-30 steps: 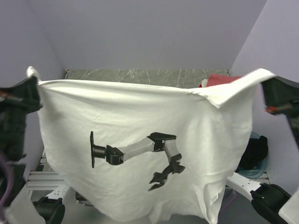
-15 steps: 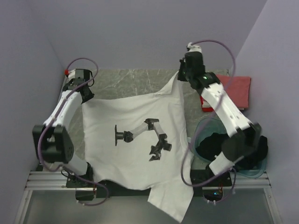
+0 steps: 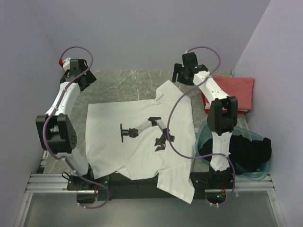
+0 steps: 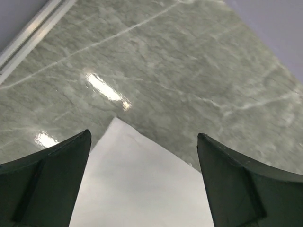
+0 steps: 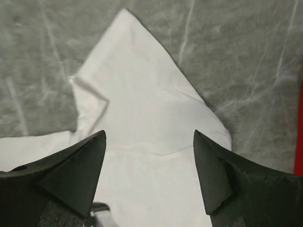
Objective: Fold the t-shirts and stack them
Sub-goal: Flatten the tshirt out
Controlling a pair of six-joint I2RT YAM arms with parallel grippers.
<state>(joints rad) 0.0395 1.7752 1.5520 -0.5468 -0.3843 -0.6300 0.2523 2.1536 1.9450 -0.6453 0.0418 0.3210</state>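
Left gripper (image 4: 143,135) hangs with its jaws spread wide and nothing between them, above the far left corner of the large white t-shirt (image 3: 111,125). Right gripper (image 5: 149,134) is likewise released and empty, over the shirt's far right corner, where a small flap of cloth is turned over on itself. From above, the white shirt lies spread on the marble table (image 3: 128,78) between the two arms with its dark graphic (image 3: 144,133) facing up. It is fairly flat but skewed, and its near right part droops over the table's front edge. At the far right a salmon-pink shirt (image 3: 236,86) lies as a neat rectangle, which looks like folded work already set aside. A black shirt (image 3: 253,150) sits bunched in the translucent teal tub (image 3: 202,131), apparently unhandled. I judge the task part-way — the white shirt is laid out but carries no fold, so folding it, stacking it and dealing with the black one remain.
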